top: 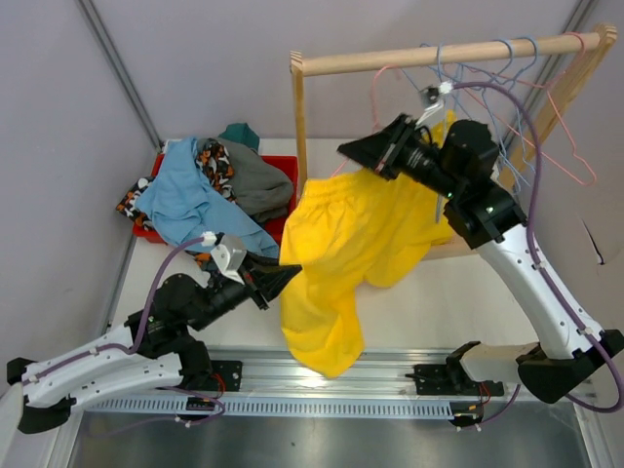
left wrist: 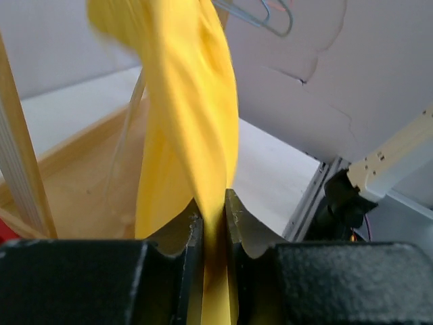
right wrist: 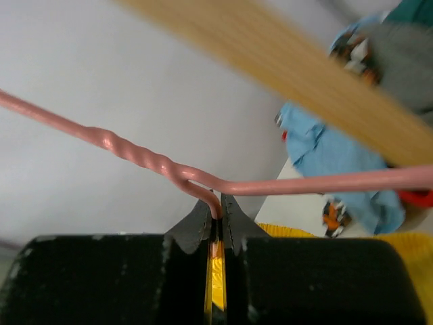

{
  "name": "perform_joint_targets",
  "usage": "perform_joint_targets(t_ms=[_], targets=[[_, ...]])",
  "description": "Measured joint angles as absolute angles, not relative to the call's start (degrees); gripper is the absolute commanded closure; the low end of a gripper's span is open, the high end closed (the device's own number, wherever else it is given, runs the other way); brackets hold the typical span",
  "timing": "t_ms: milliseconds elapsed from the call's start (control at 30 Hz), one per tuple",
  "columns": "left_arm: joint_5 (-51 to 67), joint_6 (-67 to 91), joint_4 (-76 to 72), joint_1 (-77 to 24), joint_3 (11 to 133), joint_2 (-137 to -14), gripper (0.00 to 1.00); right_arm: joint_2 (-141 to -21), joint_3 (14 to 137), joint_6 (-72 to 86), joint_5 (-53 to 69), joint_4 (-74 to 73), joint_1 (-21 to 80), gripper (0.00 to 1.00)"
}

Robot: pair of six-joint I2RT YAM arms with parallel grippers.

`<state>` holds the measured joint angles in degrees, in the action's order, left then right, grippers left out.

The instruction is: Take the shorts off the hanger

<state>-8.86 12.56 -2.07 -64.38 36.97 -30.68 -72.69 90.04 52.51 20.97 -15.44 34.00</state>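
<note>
Two grippers work the soft, seemingly light yellow shorts (top: 361, 234), the left gripper (left wrist: 215, 210) pinching a bunched fold, probably the surest hold, while the right gripper (right wrist: 216, 210) clamps the pink hanger (right wrist: 135, 154).

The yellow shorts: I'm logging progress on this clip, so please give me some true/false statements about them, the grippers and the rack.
1. The left gripper is shut on the yellow shorts. True.
2. The right gripper pinches a blue hanger. False: it is shut on a pink wire hanger.
3. The yellow shorts lie in the red bin. False: they drape in front of the rack, outside the bin; the bin holds other pairs, among them light blue shorts and grey shorts.
4. Several wire hangers hang from the wooden rail. True.
</note>
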Motion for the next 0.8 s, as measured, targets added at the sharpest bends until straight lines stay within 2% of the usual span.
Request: perform_joint_targets(t_ms=[200,267,300,333,367,400,500,600,800], targets=[[-8.9,13.0,2.8,-65.3,36.3,-30.1,0.70,-72.7,92.5,52.9,15.2,-10.2,26.7,1.00],[-8.9,13.0,3.3,-65.4,36.3,-30.7,0.63,-72.6,92.7,52.9,14.5,-8.7,26.5,1.00],[-8.9,12.9,3.4,-65.4,36.3,-31.0,0.58,-72.6,92.7,52.9,14.4,-8.2,26.4,1.00],[-8.9,12.8,3.4,-65.4,36.3,-31.4,0.44,-72.6,92.7,52.9,14.3,-8.0,26.3,1.00],[-8.9,12.3,3.4,-65.4,36.3,-31.9,0.37,-72.6,92.7,53.0,14.4,-7.8,26.2,1.00],[-9.1,12.0,3.4,-65.5,36.5,-32.4,0.34,-72.6,92.7,53.1,14.4,-7.8,26.2,1.00],[-10.4,10.2,3.7,-65.5,37.9,-34.5,0.15,-72.6,92.7,53.6,14.5,-7.7,26.1,1.00],[-12.5,7.7,4.3,-65.5,40.7,-36.0,0.02,-72.6,92.7,54.0,15.4,-7.4,26.0,1.00],[-15.5,1.2,5.5,-65.5,47.9,-35.6,0.01,-72.9,93.7,55.1,22.1,-7.4,23.4,1.00]])
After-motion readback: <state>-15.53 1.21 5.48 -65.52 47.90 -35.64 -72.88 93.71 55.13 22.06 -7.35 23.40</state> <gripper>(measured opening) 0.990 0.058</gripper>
